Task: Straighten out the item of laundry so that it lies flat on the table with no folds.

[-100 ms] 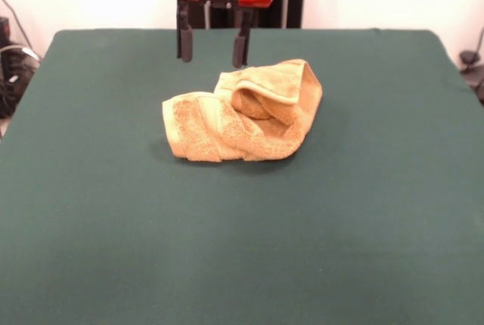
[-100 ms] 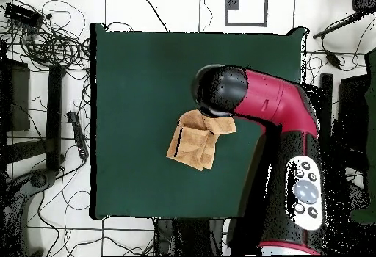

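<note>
The tool (image 1: pixel 211 49) hangs with its fingers apart and empty; just below it, the towel (image 1: pixel 242 112) lies crumpled and folded on the green counter (image 1: pixel 91 212).

Golden-orange towel (image 1: pixel 242 113) on dark green table (image 1: pixel 242 249); red arm (image 2: pixel 283 107).

One towel (image 1: pixel 243 113), one table (image 1: pixel 227 249), one arm (image 2: pixel 283 114), one tool (image 1: pixel 212 49)

Towel (image 2: pixel 192 145) corner hidden beneath arm (image 2: pixel 264 103)
</note>
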